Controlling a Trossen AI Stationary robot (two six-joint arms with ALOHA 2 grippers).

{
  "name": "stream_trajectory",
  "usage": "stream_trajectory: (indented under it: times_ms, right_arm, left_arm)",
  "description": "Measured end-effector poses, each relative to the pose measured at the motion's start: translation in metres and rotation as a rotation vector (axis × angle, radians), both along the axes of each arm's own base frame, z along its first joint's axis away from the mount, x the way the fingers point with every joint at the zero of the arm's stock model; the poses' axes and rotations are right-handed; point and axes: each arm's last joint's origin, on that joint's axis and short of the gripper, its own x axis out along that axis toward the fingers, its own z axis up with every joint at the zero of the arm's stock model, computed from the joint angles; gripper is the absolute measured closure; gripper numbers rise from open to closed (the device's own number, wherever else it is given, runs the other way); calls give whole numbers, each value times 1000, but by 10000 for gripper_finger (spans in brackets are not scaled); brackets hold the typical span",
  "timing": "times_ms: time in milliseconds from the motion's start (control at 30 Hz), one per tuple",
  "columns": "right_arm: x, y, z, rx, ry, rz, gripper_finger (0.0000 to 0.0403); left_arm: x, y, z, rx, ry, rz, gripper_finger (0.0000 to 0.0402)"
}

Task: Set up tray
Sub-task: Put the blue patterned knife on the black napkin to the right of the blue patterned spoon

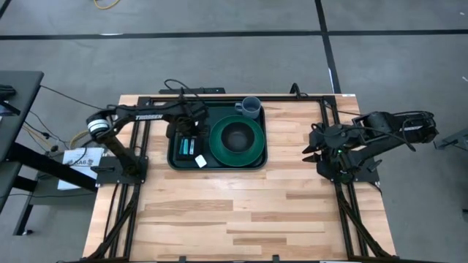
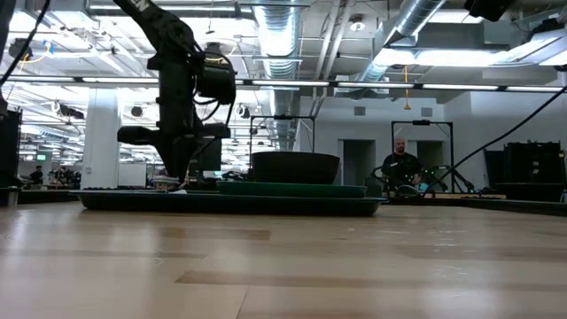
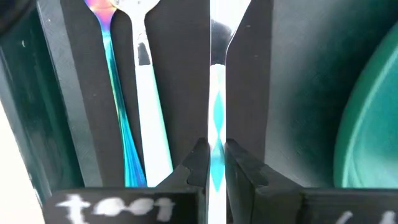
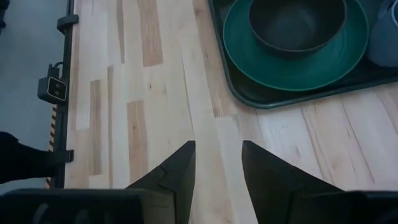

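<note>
High view: tray [image 1: 175, 162] lies upper centre of the frame on the tabletop [image 1: 241, 212]; green plate [image 1: 238, 141] with dark bowl [image 1: 236, 135] fills its right half; blue-grey mug [image 1: 249, 108] at its upper right corner; black napkin [image 1: 191, 139] with cutlery on its left half; left pincer [image 1: 187, 131] over the napkin; right pincer [image 1: 310, 146] off to the right, apart from the tray.
Low view: tray [image 2: 230, 202] flat at centre; bowl [image 2: 295, 167] above its rim; left arm comes down at left; seated person [image 2: 400, 164] far behind.
Left wrist view: left pincer [image 3: 216, 158] clamped on a white and turquoise utensil handle [image 3: 216, 118]; spoon [image 3: 112, 74] and fork [image 3: 146, 93] lie beside it on the napkin [image 3: 180, 74].
Right wrist view: right pincer [image 4: 217, 165] parted, gripping nothing, over bare tabletop [image 4: 155, 93]; tray corner [image 4: 249, 93], plate [image 4: 292, 62] and bowl [image 4: 297, 22] at upper right.
</note>
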Motion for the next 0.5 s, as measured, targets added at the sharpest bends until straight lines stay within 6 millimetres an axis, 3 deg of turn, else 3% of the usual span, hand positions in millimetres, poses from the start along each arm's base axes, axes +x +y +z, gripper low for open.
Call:
stream_trajectory:
  times_ms: [500]
  right_arm:
    - [0,0,0,-4,-1,5,281]
  left_arm:
    - [-3,8,-2,-35,-19,65,391]
